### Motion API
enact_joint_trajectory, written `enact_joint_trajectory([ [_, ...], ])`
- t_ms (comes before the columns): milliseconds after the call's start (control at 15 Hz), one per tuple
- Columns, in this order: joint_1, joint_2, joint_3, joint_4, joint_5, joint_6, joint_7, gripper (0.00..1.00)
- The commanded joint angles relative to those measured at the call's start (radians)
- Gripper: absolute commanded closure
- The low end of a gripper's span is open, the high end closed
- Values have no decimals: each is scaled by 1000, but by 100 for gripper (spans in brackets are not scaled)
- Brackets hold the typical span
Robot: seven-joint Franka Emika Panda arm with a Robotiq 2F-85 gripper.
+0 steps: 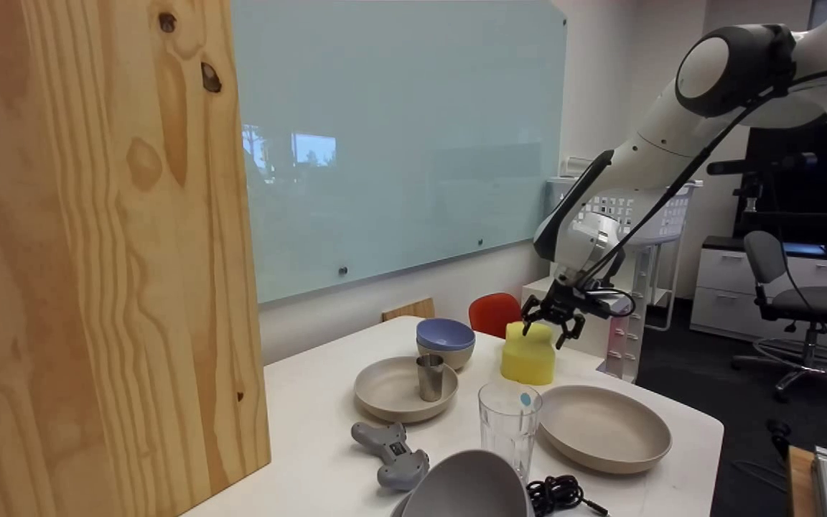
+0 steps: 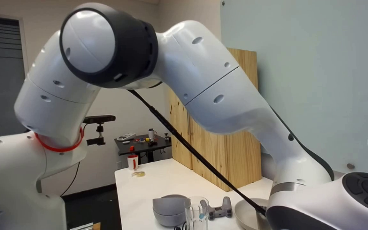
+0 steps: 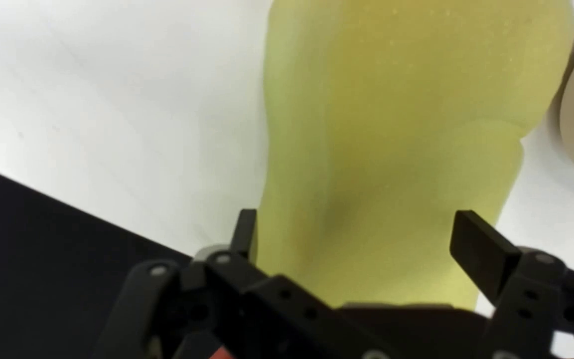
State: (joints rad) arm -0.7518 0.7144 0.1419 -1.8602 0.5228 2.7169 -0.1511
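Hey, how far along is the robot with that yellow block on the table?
Early stages, it seems. Done: the claw is over the yellow block. In hand: nothing that I can see, with the jaws standing wide apart. Left, probably: the grip itself, as the yellow block lies ungripped on the white table.

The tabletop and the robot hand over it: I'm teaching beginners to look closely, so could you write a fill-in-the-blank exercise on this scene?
1. The jaws of the hand are ____, not shut.
2. In the wrist view, the object seen between its fingers is coloured ____.
3. The upper bowl, stacked on the beige bowl, is ____.
4. In both exterior views, the game controller is ____.

Missing words: open; yellow; blue; gray.
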Motion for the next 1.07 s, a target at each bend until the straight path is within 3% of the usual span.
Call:
enact_joint_trajectory([
  [0, -9, 13, 3, -9, 17, -55, -45, 0],
  [600, -2, 1, -10, -43, -6, -112, -176, 0],
  [667, -4, 2, -9, -45, -5, -115, -189, 25],
  [733, -6, 2, -9, -46, -6, -116, -204, 27],
  [1000, -12, -14, -2, -58, 3, -106, -262, 57],
])
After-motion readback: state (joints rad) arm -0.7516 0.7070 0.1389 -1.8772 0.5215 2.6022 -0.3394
